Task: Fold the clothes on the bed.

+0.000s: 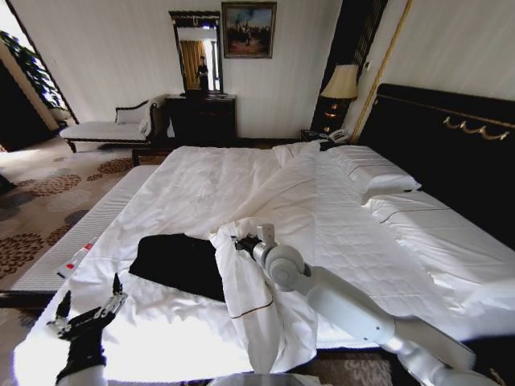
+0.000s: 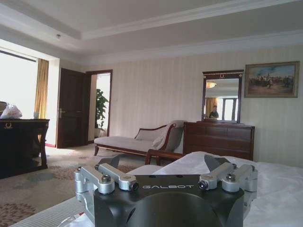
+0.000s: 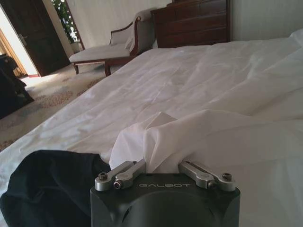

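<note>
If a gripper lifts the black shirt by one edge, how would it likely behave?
The shirt lies bunched in soft folds on the bed, so it would probably droop and hang rather than hold shape. It looks thin and small beside the duvet fold at the right gripper, so likely light. Pushed, it would probably wrinkle more than slide.

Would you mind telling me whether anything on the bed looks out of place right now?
Yes. The right gripper is bunched into a fold of the white duvet, not the black T-shirt, which lies crumpled beside it on the bed. The left gripper is open near the bed's edge, holding nothing.
</note>
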Robot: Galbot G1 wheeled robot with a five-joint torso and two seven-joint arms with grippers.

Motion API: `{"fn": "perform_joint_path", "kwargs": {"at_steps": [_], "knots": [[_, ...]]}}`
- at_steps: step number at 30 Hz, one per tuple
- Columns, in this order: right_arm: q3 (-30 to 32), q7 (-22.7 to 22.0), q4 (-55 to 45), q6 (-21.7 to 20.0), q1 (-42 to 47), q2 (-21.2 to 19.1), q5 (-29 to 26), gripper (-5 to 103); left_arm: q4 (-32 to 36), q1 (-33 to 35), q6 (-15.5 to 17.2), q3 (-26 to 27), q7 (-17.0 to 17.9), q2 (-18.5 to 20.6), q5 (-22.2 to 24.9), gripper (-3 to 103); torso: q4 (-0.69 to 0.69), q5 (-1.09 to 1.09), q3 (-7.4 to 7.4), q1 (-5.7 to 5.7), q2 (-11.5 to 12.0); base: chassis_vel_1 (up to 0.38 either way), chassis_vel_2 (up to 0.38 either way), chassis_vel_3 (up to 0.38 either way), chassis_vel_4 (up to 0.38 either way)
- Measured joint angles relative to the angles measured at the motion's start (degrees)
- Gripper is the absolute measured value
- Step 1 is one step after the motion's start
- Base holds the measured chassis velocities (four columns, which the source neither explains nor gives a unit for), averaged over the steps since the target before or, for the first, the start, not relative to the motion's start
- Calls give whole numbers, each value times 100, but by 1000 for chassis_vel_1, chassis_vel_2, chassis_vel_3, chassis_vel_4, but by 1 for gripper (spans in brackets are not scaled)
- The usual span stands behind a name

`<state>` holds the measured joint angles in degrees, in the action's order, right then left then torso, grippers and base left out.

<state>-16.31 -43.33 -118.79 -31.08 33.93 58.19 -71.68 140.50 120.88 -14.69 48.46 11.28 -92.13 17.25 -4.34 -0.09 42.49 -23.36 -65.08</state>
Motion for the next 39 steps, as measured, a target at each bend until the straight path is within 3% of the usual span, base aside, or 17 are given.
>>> {"fn": "perform_joint_path", "kwargs": {"at_steps": [2, 5, 6, 9, 11, 16, 22, 25, 28, 30, 32, 33, 36, 38, 39], "knots": [[352, 132, -195, 37, 215, -108, 46, 2, 3, -16, 0, 4, 1, -1, 26, 100, 4, 0, 0, 0, 0, 0, 0, 0, 0], [1560, 540, -789, 193, 1223, -391, 282, 1, 6, -81, 17, 13, 2, 0, 88, 100, -1, 1, 0, 0, 0, 0, 0, 0, 0], [1560, 540, -789, 193, 1223, -391, 282, 1, 6, -81, 17, 13, 2, 0, 88, 100, -1, 1, 0, 0, 0, 0, 0, 0, 0], [2659, 941, -1216, 558, 2415, -565, 1165, 0, 2, -178, 65, -12, -5, -1, 106, 100, -1, 2, -1, 1, 0, 0, 0, 0, 0], [2986, 1057, -1299, 670, 2726, -569, 1415, 0, -5, -214, 88, -30, -2, 0, 106, 100, -1, 2, -1, 2, -1, 0, 0, 0, 0], [4600, 1162, -1612, 978, 4205, -116, 2021, 0, -22, -394, 202, -103, -14, 0, 105, 100, -1, 0, -1, 2, -1, 0, 0, 0, 0], [5577, 887, -1593, 1202, 4739, 379, 2616, 0, -22, -505, 282, -107, -49, 0, 111, 100, 2, -1, -1, 1, -1, 0, 0, 0, 0], [6356, 640, -1449, 1345, 5139, 744, 3318, 0, -55, -656, 389, -133, -54, 0, 161, 100, 1, -1, 0, 1, -1, 0, 0, 0, 0], [6646, 348, -1357, 1389, 5310, 901, 3693, 0, -95, -791, 486, -145, -52, 0, 177, 100, -1, -1, 0, 1, -1, 0, 0, 0, 0], [6948, -361, -1266, 1364, 5521, 1091, 3994, 0, -146, -999, 656, -166, -34, 3, 217, 100, -1, 0, 0, 1, -1, 0, 0, 0, 0], [7144, -1015, -1261, 1196, 5666, 1203, 3931, 0, -188, -1158, 793, -181, 6, 69, 266, 100, 0, -1, 0, 1, -1, 0, 0, 0, 0], [7144, -1015, -1261, 1196, 5666, 1203, 3931, 0, -188, -1158, 793, -181, 6, 69, 266, 100, 0, -1, 0, 1, -1, 0, 0, 0, 0], [7334, -1964, -1168, 1013, 5822, 1336, 3804, 0, -274, -1353, 923, -214, 64, 204, 353, 100, 0, -2, 0, 0, -1, 0, 0, 0, 0], [7364, -2211, -1096, 998, 5836, 1365, 3805, 0, -303, -1397, 940, -222, 69, 242, 380, 100, 0, -2, 0, 0, -1, 0, 0, 0, 0], [7398, -2544, -938, 997, 5839, 1401, 3811, 0, -342, -1436, 952, -232, 72, 284, 426, 100, 2, -2, 0, 1, 0, 0, 0, 0, 0]]}}
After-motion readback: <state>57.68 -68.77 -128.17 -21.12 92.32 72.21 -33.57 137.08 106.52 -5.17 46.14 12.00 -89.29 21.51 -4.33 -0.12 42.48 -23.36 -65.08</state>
